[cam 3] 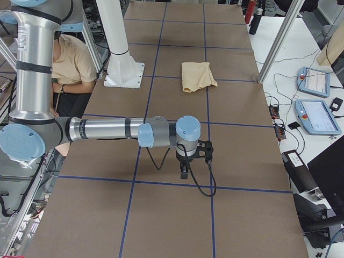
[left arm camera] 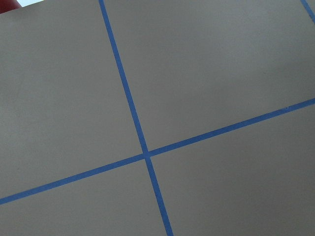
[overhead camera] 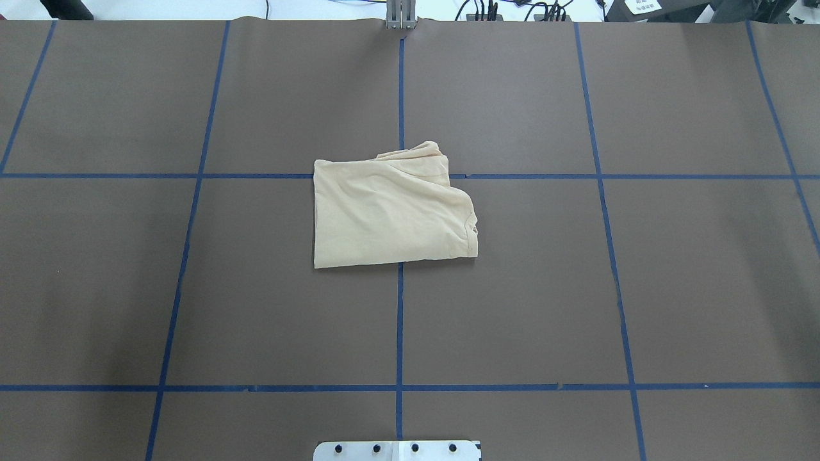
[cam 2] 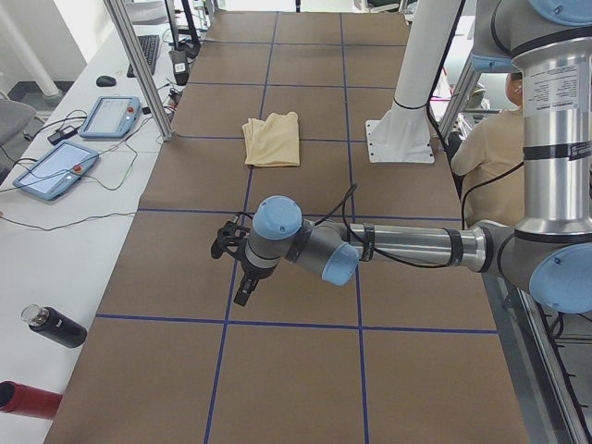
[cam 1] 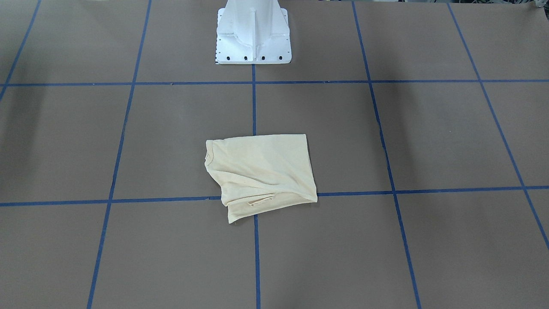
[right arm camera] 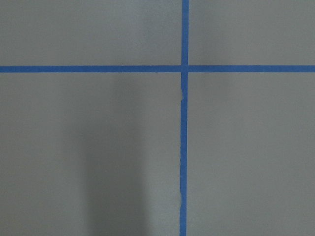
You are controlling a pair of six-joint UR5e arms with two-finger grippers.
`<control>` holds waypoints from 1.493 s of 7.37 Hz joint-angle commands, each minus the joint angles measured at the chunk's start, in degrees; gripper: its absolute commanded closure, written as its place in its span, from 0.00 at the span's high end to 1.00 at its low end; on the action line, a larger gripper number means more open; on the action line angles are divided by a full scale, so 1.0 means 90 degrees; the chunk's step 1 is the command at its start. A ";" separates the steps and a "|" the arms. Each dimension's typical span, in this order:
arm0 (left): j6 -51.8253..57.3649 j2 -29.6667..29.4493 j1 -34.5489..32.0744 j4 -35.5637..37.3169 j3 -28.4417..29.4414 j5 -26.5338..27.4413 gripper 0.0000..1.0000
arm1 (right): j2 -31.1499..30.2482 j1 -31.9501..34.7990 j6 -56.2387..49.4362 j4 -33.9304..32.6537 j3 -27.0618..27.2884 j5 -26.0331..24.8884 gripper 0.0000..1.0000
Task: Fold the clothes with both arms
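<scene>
Seen from the left end, nearest: the left arm (cam 2: 398,245), stretched out low over the counter (overhead camera: 512,288), with the left pincer (cam 2: 242,298) hanging downward just above a blue tape line (left arm camera: 145,155). Nothing held in it. Cannot tell from this side view whether spread or pressed together. In the left wrist view only brown counter paper and a crossing of tape, no fingers visible.

Seen from the right end, nearest: the right arm (cam 3: 107,129) in a similar pose, forearm level, with the right pincer (cam 3: 184,173) pointing down beside a tape line. Nothing held here either. Again cannot tell if spread or closed. In the right wrist view only the brown surface, one tape crossing and a soft shadow.

Farther along, at the middle of the counter and well apart from both pincers: the shirt (overhead camera: 391,211), pale cream-yellow, folded to a rough rectangle and lying flat. Placed across the centre tape line, its far edge over a cross line. Neck opening at the edge toward the robot's right. A small bunched fold at the far edge, away from the robot. Some soft wrinkles across the top layer.

Beyond the shirt in the front-facing view: the white pedestal (cam 1: 253,38), bolted on the centre line.

Behind the pedestal, off the counter: a seated person (cam 3: 72,62) in a beige top.
</scene>
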 commanded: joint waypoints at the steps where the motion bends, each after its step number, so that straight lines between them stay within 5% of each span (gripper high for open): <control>1: -0.0003 0.0003 0.0001 -0.0001 -0.0129 0.0009 0.99 | -0.0027 0.0010 -0.0014 0.0005 0.0040 -0.0069 1.00; 11: -0.0003 -0.0006 0.0001 -0.0011 -0.0189 0.0019 0.99 | -0.0291 0.0000 -0.0023 -0.0005 0.0362 -0.0079 1.00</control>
